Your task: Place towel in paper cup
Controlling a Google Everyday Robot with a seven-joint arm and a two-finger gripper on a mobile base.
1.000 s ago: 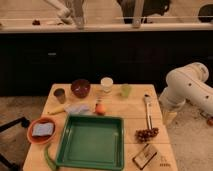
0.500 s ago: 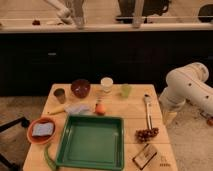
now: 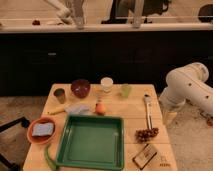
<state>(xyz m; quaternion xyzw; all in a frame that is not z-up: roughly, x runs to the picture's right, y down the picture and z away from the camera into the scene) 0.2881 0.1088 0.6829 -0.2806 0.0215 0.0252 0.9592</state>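
A pale crumpled towel (image 3: 77,108) lies on the wooden table (image 3: 131,111), left of centre, next to an orange fruit (image 3: 101,108). A white paper cup (image 3: 106,84) stands upright at the table's back edge, behind and to the right of the towel. My white arm (image 3: 187,87) reaches in from the right. My gripper (image 3: 168,115) hangs at its lower end, just off the table's right edge, far from both towel and cup.
A dark red bowl (image 3: 80,88) and a small grey cup (image 3: 60,95) stand at back left, a green cup (image 3: 125,90) right of the paper cup. A green tray (image 3: 91,141) fills the front. An orange plate with a sponge (image 3: 41,130), grapes (image 3: 146,134), a white brush (image 3: 148,110) and a packet (image 3: 145,155) lie around it.
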